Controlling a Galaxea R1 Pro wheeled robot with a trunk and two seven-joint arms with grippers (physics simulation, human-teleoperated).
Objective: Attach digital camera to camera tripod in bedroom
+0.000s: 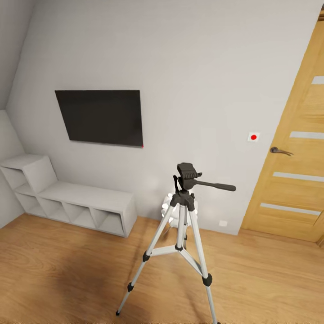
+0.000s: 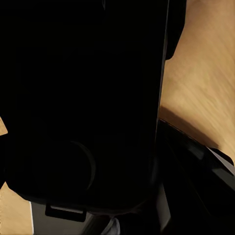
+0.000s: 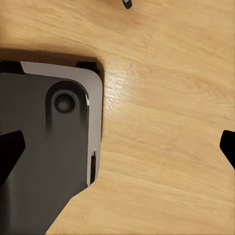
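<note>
Right wrist view looks straight down past the right gripper: two dark fingertips sit at opposite edges of the picture, one low at one side, one at the other, wide apart with bare wood floor between them, so that gripper is spread and carrying nothing. Beside it lies the grey rounded corner of the robot base, and a small dark foot tip pokes in at the far edge.

Over to the left wrist view, and it is nearly all black, a dark bulk pressed close to the lens with a strip of floor alongside; I cannot tell how the left gripper stands or whether anything sits in it.

Out ahead in the head view, the camera tripod stands upright on the bedroom floor, dead centre and close in front, legs splayed. Its black head is bare, with the pan handle running out toward the oak door. Behind are the wall TV and the grey cube shelf.

The mount is up and forward; both arms hang low, neither plainly nearer. No digital camera can be made out.
</note>
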